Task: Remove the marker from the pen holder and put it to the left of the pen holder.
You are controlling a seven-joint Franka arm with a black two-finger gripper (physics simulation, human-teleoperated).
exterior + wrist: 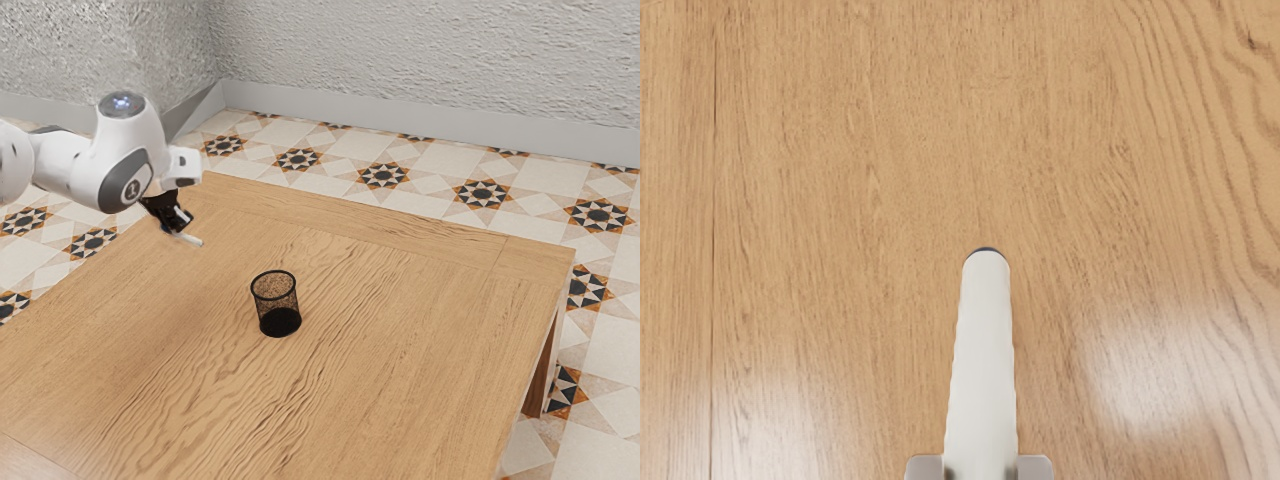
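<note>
Past the taking-out step, by the look of it, and on to the carry and the setting down. Gripping the marker (pixel 190 239) with the gripper (pixel 178 223) at the upper left of the exterior view, well apart from the pen holder (pixel 276 303), upright just below and left of that frame's middle. Pinching from two sides at the bottom of the wrist view, with fingers (pixel 1036 467) parted only by the marker's own thickness and touching both flanks. Pointing the dark-tipped end toward the middle of the same frame, seemingly clear of the table (pixel 400 300). Next, line up over bare table to the left of the pen holder, lower gently, lay the marker level, and open only after firm contact. Beware of letting go too high, with a likely bounce or roll, or of brushing the pen holder in passing.
</note>
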